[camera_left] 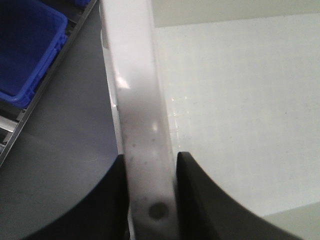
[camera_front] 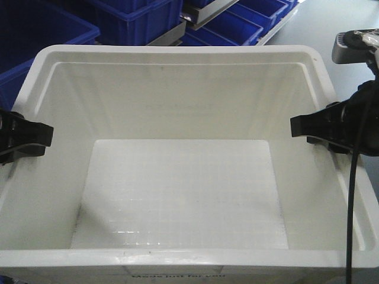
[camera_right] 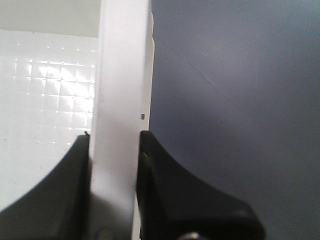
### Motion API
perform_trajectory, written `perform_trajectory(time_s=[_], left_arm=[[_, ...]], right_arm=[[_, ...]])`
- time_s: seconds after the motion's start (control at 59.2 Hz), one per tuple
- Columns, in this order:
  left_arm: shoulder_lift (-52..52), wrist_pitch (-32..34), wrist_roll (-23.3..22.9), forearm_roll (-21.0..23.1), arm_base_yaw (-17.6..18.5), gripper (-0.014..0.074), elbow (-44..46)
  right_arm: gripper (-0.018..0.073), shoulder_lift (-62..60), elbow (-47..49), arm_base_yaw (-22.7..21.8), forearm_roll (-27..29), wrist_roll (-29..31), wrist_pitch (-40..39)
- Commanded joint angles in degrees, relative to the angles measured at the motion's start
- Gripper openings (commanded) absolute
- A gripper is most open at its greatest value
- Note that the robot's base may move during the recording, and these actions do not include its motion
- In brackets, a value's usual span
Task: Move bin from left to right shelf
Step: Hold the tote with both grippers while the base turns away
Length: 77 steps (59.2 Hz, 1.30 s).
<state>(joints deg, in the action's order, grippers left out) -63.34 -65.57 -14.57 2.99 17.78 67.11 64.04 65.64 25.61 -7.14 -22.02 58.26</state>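
The bin (camera_front: pixel 177 54) is seen filling nearly the whole front view, its open top turned to the camera and its grid floor bare; the dark blue bins (camera_front: pixel 136 18) are seen behind it, at the upper edge of the frame.

The long axis of the bin is laid from the left of the frame to the right, so that one short wall is offered to each arm; neither arm is nearer, both being already at the rim.

The left pincer (camera_left: pixel 150 162) is closed on the left rim; in the left wrist view the white rim is seen rising from the lower middle of the frame, one black jaw outside it and one inside, both touching it. The right pincer (camera_right: pixel 115 140) is closed in the same way on the right rim, one jaw over the grid floor and one over the grey surface (camera_right: pixel 235 100).

The bin is thus held between the two pincers, at about the middle of each side wall. Whether it is lifted or resting cannot be told; it is judged that the carry to the right must be made by both arms together, the gap between them being kept equal.
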Motion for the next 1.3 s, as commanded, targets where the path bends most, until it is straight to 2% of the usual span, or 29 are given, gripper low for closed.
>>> perform_trajectory(time_s=[0.0,1.283], left_arm=[[1.8,4.0,1.9,-1.1,0.1,-0.0006,2.0],[1.9,3.8,1.9,-1.1,0.1,-0.0006,2.0]], right_arm=[[0.0013,-1.9,2.2,-0.4,-3.7,1.6,-6.0],[0.0013,-1.9,2.2,-0.4,-3.7,1.6,-6.0]])
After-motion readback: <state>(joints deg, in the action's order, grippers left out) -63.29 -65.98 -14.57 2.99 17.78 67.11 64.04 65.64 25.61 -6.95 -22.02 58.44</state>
